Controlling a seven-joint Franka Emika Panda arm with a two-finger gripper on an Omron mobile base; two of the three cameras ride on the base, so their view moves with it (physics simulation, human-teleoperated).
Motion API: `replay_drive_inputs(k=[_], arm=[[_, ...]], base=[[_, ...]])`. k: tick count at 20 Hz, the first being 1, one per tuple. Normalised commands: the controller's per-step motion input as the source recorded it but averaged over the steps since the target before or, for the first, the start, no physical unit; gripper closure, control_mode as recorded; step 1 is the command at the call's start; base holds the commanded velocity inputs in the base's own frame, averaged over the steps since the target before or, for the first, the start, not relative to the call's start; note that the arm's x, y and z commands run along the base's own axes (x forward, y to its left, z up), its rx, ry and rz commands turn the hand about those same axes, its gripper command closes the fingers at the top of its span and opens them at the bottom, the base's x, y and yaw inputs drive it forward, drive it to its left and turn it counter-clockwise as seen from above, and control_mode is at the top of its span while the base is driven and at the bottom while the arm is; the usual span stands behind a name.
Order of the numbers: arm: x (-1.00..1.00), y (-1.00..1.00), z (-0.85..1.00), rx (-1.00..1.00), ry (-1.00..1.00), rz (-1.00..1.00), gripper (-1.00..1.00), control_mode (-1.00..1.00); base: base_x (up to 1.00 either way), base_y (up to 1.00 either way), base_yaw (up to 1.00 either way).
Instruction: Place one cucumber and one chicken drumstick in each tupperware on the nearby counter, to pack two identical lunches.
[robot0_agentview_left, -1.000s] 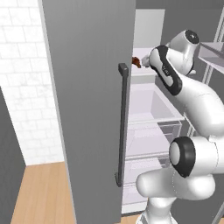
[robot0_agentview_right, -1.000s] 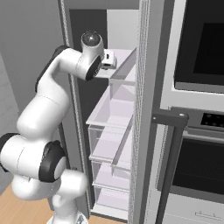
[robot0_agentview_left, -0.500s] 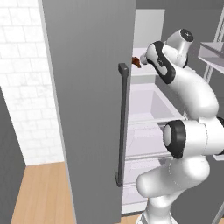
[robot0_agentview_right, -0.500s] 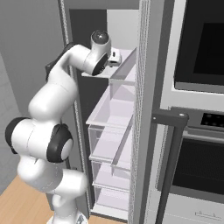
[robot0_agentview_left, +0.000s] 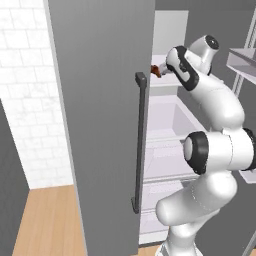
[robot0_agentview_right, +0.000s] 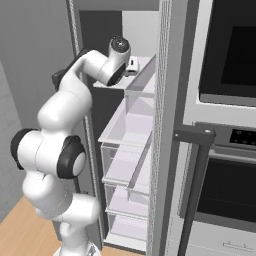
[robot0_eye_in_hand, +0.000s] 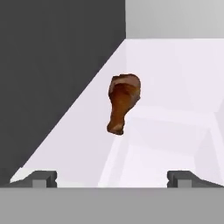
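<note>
Chicken drumstick (robot0_eye_in_hand: 123, 103): brown, lying on the white fridge shelf (robot0_eye_in_hand: 175, 78), thick end toward the shelf's back edge, thin end toward its front edge; sits nearer the shelf's left edge, beside the dark side wall, as seen from the hand view. Shows in the left base view as a small brown shape (robot0_agentview_left: 156, 70) past the door's edge, just beside the hand.
Gripper (robot0_eye_in_hand: 112, 178): open wide, both finger tips apart at the bottom of the hand view, nothing between them; aimed at the drumstick, not touching it, short of the shelf's front edge.
Arm (robot0_agentview_right: 65, 110): raised and bent, reaching into the upper part of the open fridge.
Fridge door (robot0_agentview_left: 107, 115): grey, swung open, with a dark vertical handle (robot0_agentview_left: 138, 145) near its edge.
Fridge drawers (robot0_agentview_right: 127, 150): clear, stacked below the shelf.
Oven (robot0_agentview_right: 227, 165): set in the wall beside the fridge, seen in the right base view, dark bar handle across its front.
</note>
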Motion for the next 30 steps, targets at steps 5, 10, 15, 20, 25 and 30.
replay_drive_inputs(k=[5,10,15,20,25,30], arm=[[0.35,0.0,-0.14,0.0,-0.02,0.13,-1.0,-1.0],[0.57,0.0,-0.14,0.0,0.0,0.08,-1.0,-1.0],[0.59,0.0,-0.04,0.0,0.0,0.03,-1.0,-1.0],[0.53,0.0,-0.01,0.0,0.0,0.02,-1.0,-1.0],[0.43,0.0,-0.15,-0.03,0.0,0.02,-1.0,-1.0],[0.33,0.03,-0.24,-0.05,0.0,0.03,-1.0,-1.0]], base=[[0.0,0.0,0.0],[0.0,0.0,0.0],[0.0,0.0,0.0],[0.0,0.0,0.0],[0.0,0.0,0.0],[0.0,0.0,0.0]])
